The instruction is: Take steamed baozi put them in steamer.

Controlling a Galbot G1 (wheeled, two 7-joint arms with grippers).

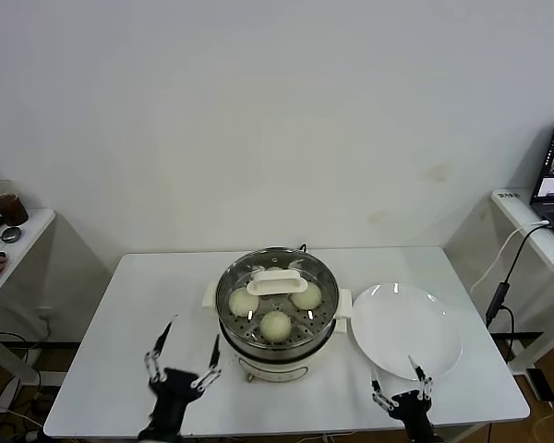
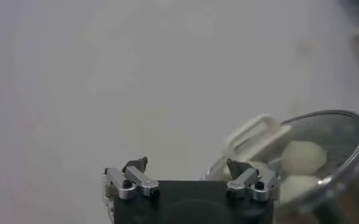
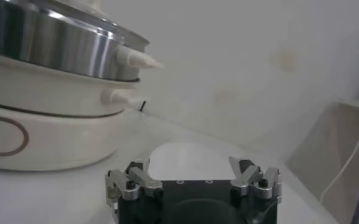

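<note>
Both the left gripper (image 1: 184, 355) and right gripper (image 1: 399, 380) have black bodies, silver screwed brackets and dark-tipped fingers (image 2: 135, 164).

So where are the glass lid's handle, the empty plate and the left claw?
Lid handle (image 1: 277, 281), head view, middle of the white grip.
Plate (image 1: 406, 328), head view, bare centre.
Left claw (image 1: 186, 355), head view, midway between its open fingertips.

Even soft light; wrist views perhaps defocused.
</note>
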